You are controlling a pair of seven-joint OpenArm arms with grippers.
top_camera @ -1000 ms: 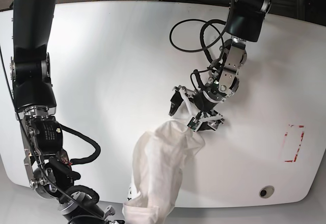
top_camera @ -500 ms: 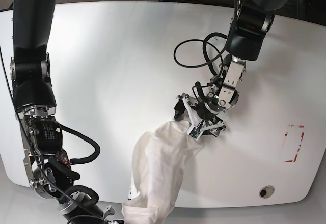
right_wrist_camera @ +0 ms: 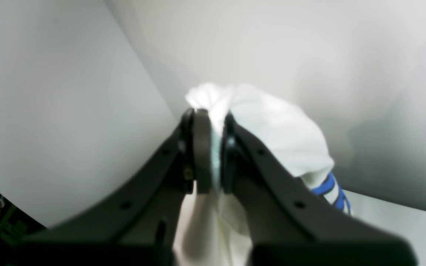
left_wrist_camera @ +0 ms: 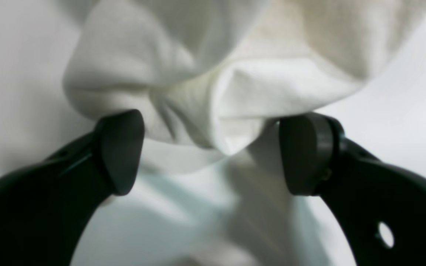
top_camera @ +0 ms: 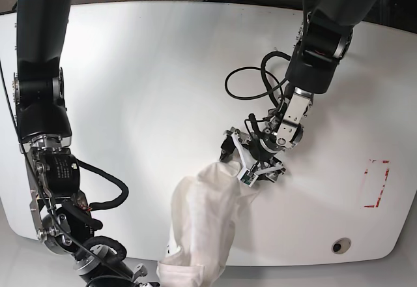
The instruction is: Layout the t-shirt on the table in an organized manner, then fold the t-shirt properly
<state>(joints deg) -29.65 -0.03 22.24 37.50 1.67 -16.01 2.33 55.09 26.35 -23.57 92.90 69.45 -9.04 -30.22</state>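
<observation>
The white t-shirt [top_camera: 202, 222] hangs bunched in a long strip from my right gripper, held high at the table's front edge, down toward the middle of the table [top_camera: 143, 72]. My left gripper [top_camera: 251, 160] stands open over the strip's lower end. In the left wrist view a folded edge of the t-shirt [left_wrist_camera: 216, 99] lies between the spread fingertips of that gripper [left_wrist_camera: 213, 151]. My right gripper [right_wrist_camera: 213, 147] is shut on a pinch of the t-shirt [right_wrist_camera: 272, 136], and some blue print [right_wrist_camera: 331, 188] shows below. In the base view this gripper is mostly cut off at the bottom edge.
A black cable loop [top_camera: 247, 81] hangs from the left arm above the table. A red tape rectangle [top_camera: 376, 182] and a round grommet hole [top_camera: 339, 246] sit at the right front. The right arm's column [top_camera: 39, 72] stands along the left side.
My left gripper has come down and toward the front edge, onto the t-shirt's lower end, still open. The right arm has not moved.
</observation>
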